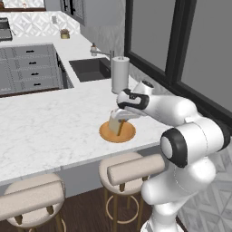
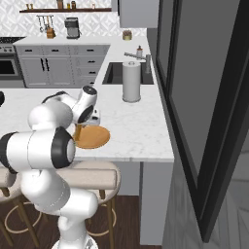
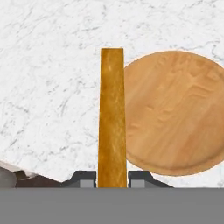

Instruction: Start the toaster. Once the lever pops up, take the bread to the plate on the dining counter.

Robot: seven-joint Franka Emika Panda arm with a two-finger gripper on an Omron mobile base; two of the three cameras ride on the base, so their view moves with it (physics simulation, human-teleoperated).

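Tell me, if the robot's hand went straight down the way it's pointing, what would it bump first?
The gripper points down with its jaws shut on the bread. The slice's lower edge would probably land first, near the plate's edge or on the dining counter beside it; depth is hard to judge.

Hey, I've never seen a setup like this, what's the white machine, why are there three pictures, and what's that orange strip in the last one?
The white machine is a robot arm in a simulated kitchen. Two pictures come from cameras behind the arm, to its left and its right; the third comes from a camera on its hand, looking down along the gripper. The orange strip is a slice of bread seen edge-on, clamped between the two dark fingertips. In the left view the bread hangs just above a round wooden plate, which lies on the white marble dining counter. Farther back stand a paper towel roll and a sink.
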